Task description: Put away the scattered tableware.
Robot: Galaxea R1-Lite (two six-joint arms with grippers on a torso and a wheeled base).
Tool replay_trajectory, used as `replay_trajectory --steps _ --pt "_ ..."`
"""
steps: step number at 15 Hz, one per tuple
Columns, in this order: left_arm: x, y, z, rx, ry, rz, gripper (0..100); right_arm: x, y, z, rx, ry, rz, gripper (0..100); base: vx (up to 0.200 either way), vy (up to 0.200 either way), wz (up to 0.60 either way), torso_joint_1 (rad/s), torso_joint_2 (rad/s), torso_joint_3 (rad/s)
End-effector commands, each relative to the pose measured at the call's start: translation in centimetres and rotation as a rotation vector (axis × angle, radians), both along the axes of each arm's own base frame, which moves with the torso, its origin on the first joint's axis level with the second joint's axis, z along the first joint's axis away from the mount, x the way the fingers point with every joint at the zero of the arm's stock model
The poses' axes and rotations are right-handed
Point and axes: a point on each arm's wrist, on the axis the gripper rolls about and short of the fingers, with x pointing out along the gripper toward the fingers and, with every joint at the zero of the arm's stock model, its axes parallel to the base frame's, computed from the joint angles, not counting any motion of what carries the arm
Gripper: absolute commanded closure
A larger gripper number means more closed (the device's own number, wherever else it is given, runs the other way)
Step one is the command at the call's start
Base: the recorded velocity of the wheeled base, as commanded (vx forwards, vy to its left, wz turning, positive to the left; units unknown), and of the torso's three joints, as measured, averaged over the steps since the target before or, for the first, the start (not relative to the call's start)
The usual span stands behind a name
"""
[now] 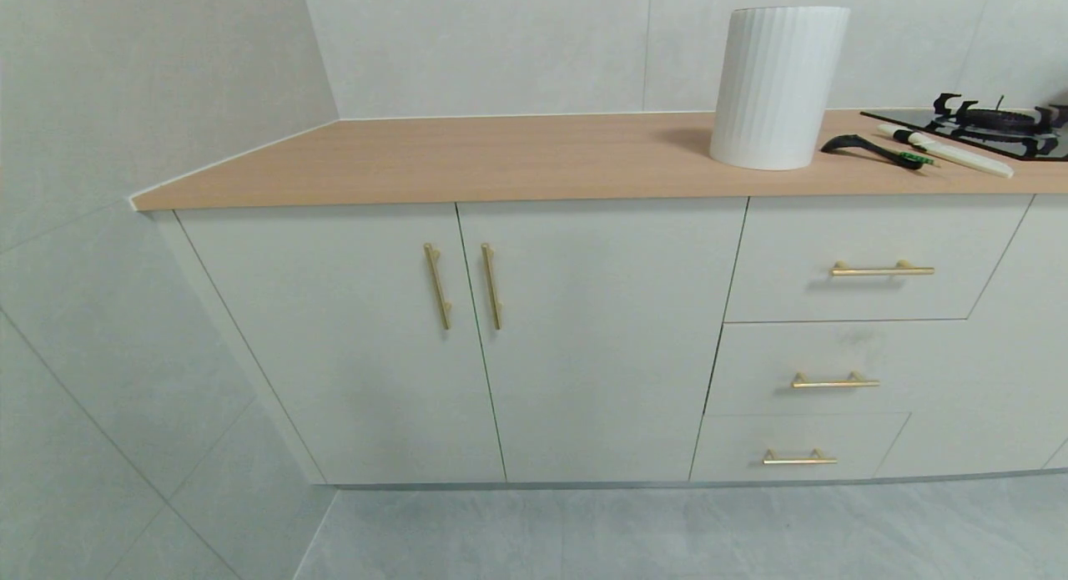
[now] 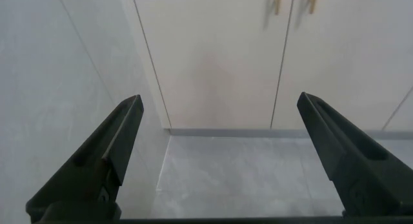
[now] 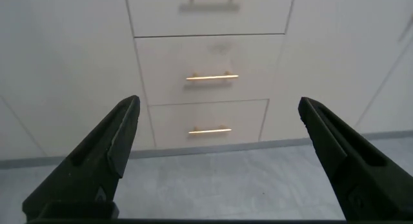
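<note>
Both arms are hanging low, and the wrists point forward, about level. On my left gripper [image 2: 219, 100], a black two-finger claw of matte plastic, the jaws stand wide apart. Its long tapered fingers [image 2: 110, 146] reach out from the wrist to blunt, squared tips set level with each other. My right gripper [image 3: 219, 102], the same black claw, matches that pose: jaws spread wide, tips level, wrist not rolled to either side.
</note>
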Motion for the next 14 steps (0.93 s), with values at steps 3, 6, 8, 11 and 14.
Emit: replay_trajectory --steps 3,6,8,11,14 --pt "0.76 0.01 -0.82 -0.002 -0.061 -0.003 0 0.05 0.32 -0.12 -0.023 0.014 0.144 0 0.0 0.0 0.0 0.0 0.0 0.0" --pt "1.08 0.01 -0.71 0.014 -0.021 -0.037 0 0.03 0.45 -0.14 -0.056 0.021 0.2 0 0.0 0.0 0.0 0.0 0.0 0.0" --pt "0.76 -0.01 -0.82 0.019 -0.064 -0.019 0 0.04 0.38 -0.12 -0.015 0.016 0.17 0 0.0 0.0 0.0 0.0 0.0 0.0" --pt "0.76 -0.01 -0.8 0.01 -0.066 -0.021 0 0.05 0.05 -0.21 0.023 0.019 0.021 0 0.0 0.0 0.0 0.0 0.0 0.0" --pt "0.76 -0.01 -0.79 0.012 -0.067 -0.021 0 0.04 0.18 -0.66 0.028 0.069 0.076 0 0.0 0.0 0.0 0.0 0.0 0.0"
